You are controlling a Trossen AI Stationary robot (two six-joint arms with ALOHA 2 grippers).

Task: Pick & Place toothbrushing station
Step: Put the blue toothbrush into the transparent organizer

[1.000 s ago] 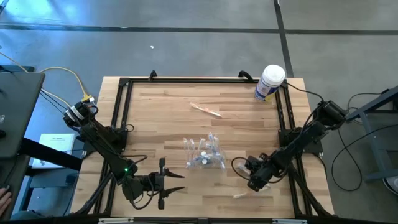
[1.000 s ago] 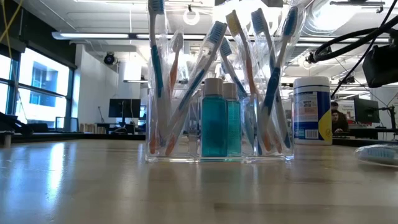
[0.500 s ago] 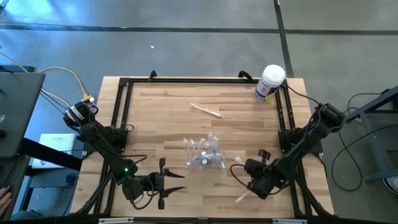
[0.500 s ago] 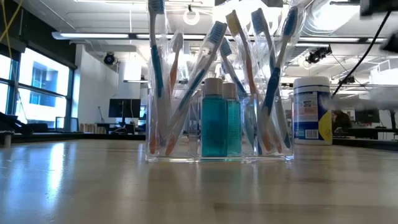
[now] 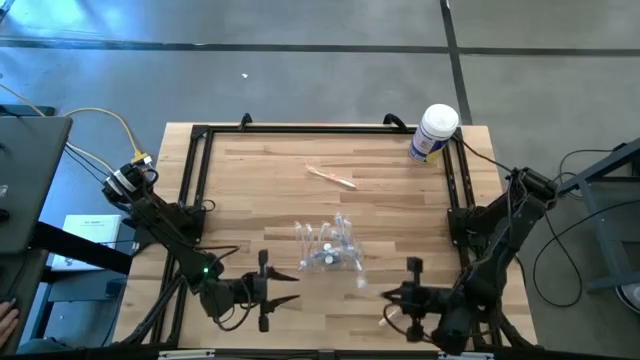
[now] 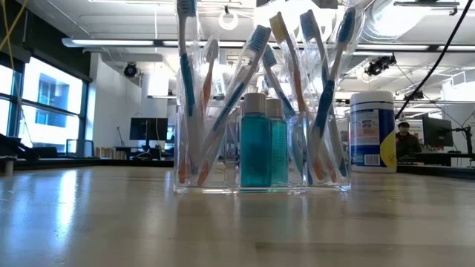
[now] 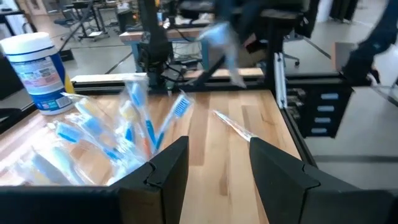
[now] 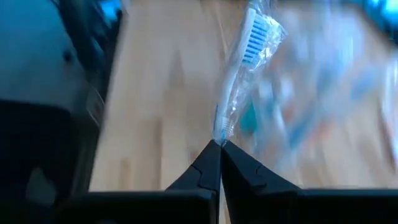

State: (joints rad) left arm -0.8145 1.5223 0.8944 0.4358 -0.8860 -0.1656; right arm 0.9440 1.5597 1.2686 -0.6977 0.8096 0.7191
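The toothbrushing station, a clear plastic holder with several toothbrushes and two teal bottles, stands on its flat base at the table's middle. My right gripper is raised near the front edge, right of the station, and is shut on a plastic-wrapped blue-and-white toothbrush. My left gripper hovers open and level near the front edge, left of the station, with nothing between its fingers. My right gripper pinches the wrapped toothbrush by its handle end between the tips of its two shut fingers. The brush runs on from the fingertips, bristle head farthest out, lifted clear of the table.
A white tub with a blue label stands at the far right corner. One loose toothbrush lies beyond the station, another at the front edge under my right arm. A black frame rims the table.
My right gripper has risen from the table and swung toward the near edge, rolling about its own line. The wrapped toothbrush that lay on the table at the right has come up with it, clear of the wood.
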